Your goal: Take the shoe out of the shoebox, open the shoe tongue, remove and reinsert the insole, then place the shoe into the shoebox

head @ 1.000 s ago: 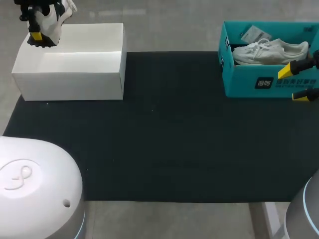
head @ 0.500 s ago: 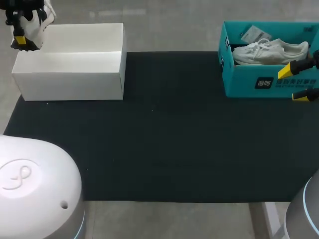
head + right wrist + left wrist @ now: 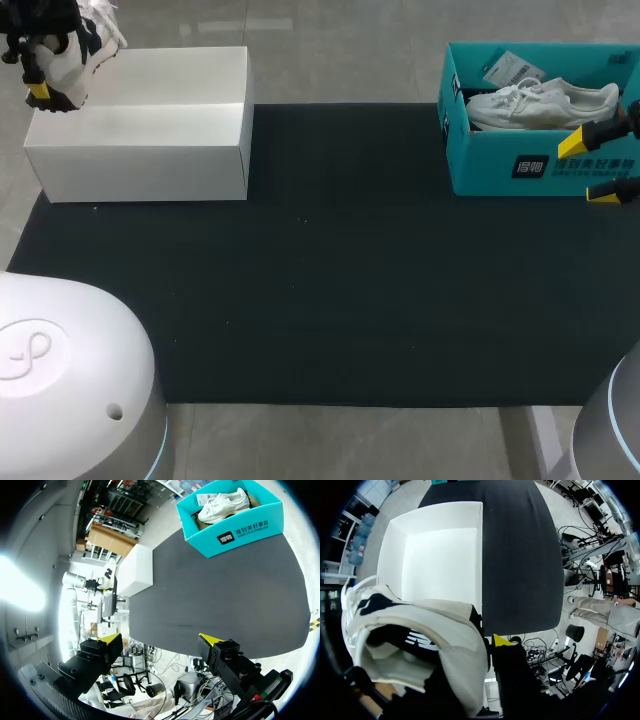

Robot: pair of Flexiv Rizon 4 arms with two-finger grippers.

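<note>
Left tool: pinching shoe over white shoebox's far-left corner.
Right tool: spread wide, well right of the white shoebox.

We can pass freely over the black mat's open middle and near side, while its far left corner is blocked by the white shoebox under the left gripper clamping a shoe, and its far right corner by the teal box behind the spread right gripper.
</note>
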